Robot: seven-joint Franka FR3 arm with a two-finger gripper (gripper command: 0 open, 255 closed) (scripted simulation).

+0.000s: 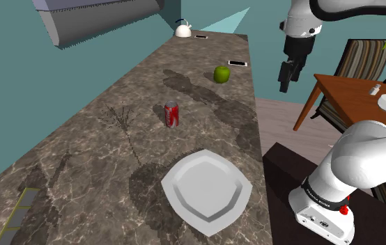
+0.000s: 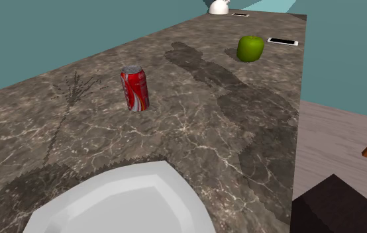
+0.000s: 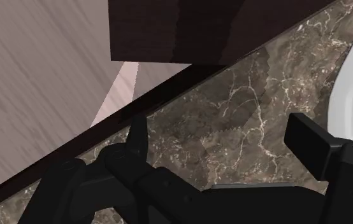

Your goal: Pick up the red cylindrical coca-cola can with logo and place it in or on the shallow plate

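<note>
Hovering my gripper [image 1: 286, 82] spread and empty, I'm judging nothing done yet: red can [image 1: 172, 115] is standing untouched on the desk [image 1: 80, 160] well below, plate [image 1: 205, 189] waiting bare.

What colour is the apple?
The apple is green, clearest in the second exterior view.

arm [image 1: 369, 149]: white, dark joints, elbow bent at the shoulder view's lower right, upper links along the top edge | wrist: pointed downward | gripper [image 1: 286, 78]: black, hung in the air, held nothing | fingers [image 3: 309, 141]: stood apart, nothing between them
</note>
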